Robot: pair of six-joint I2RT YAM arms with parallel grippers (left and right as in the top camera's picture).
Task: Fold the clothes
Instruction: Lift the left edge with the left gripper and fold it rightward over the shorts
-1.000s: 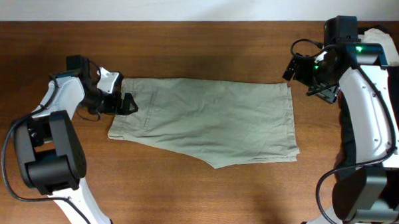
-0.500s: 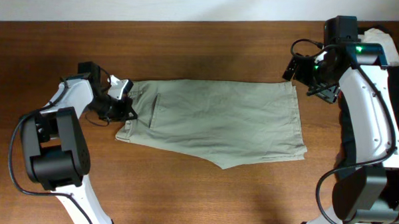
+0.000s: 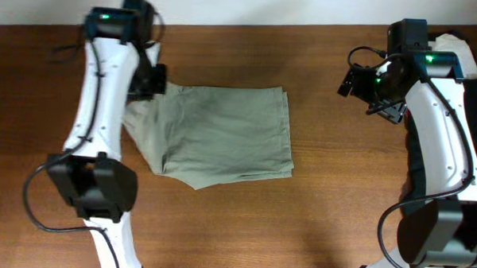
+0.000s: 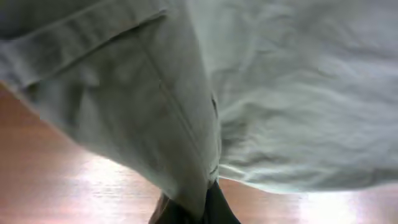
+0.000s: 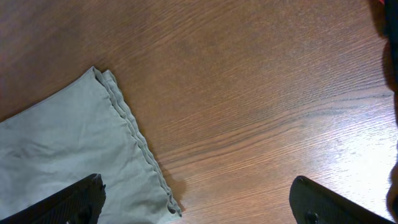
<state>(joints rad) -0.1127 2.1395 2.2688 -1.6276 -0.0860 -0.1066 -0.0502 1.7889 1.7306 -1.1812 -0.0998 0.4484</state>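
Note:
The clothes, light khaki shorts (image 3: 222, 133), lie wrinkled left of the table's middle. Their left edge is raised and drawn toward the far side. My left gripper (image 3: 150, 81) is at that edge, shut on the fabric. In the left wrist view the shorts (image 4: 267, 93) fill the frame and hang from the dark fingertips of the left gripper (image 4: 198, 204). My right gripper (image 3: 353, 81) hovers open over bare wood to the right of the shorts. In the right wrist view the right gripper (image 5: 198, 202) has nothing between its fingers, and the hem of the shorts (image 5: 68, 149) lies beside its left finger (image 5: 81, 199).
A black garment (image 3: 413, 160) hangs at the table's right edge behind the right arm. A white and red bundle (image 3: 464, 48) sits at the far right corner. The left arm (image 3: 104, 105) stretches from the near left to the far edge.
The left gripper shut on the shorts' left edge and swung up toward the far side, lifting that edge. The whole garment slid left. The right arm stayed still.

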